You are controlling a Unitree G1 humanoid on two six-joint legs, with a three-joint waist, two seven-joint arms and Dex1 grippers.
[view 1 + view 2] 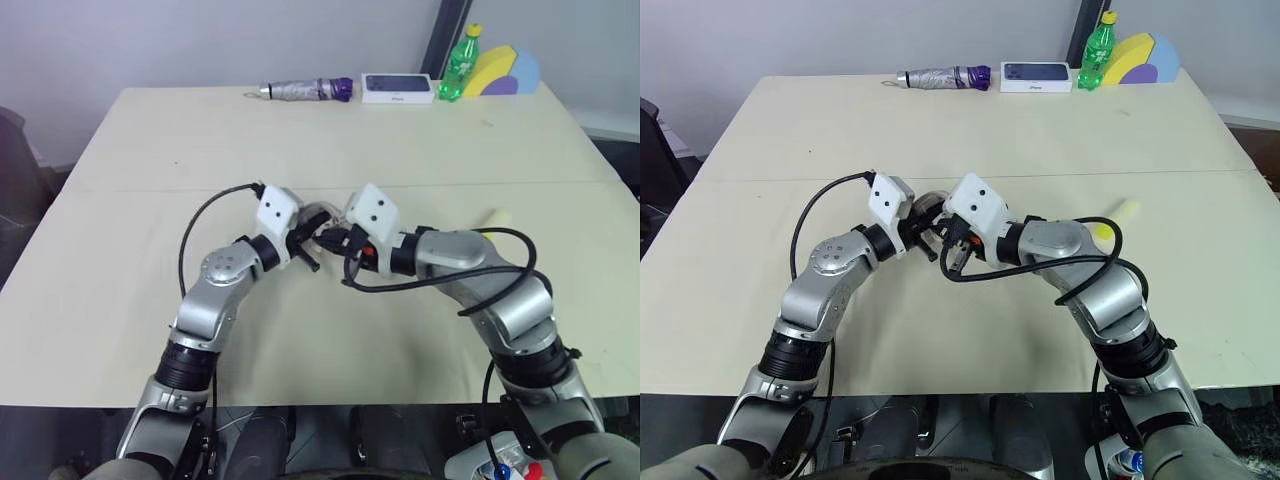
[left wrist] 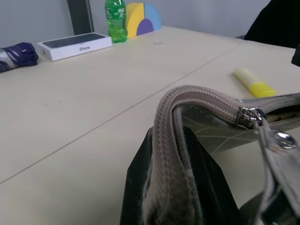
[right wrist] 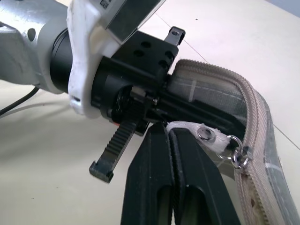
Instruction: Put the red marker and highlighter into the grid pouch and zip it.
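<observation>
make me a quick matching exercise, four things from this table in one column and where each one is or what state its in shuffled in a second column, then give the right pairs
1. grid pouch
2. highlighter
3. green bottle
4. phone box

A. lying loose on the table by the robot's right arm
B. standing at the far edge beside the yellow-and-purple wedge
C. pinched between left gripper and right gripper
D. lying flat at the far edge, next to the folded umbrella

1-C, 2-A, 3-B, 4-D

Count, quick — 1 grid pouch (image 2: 211, 105), held up over the table's middle between 2 grippers: left gripper (image 3: 187, 110), right gripper (image 3: 176, 187). 1 highlighter (image 2: 254, 83) toward the table's (image 1: 300, 130) right edge. Along the far edge — 1 folded umbrella (image 1: 305, 90), 1 phone box (image 1: 397, 88), 1 green bottle (image 1: 460, 62), 1 yellow-and-purple wedge (image 1: 500, 72).
</observation>
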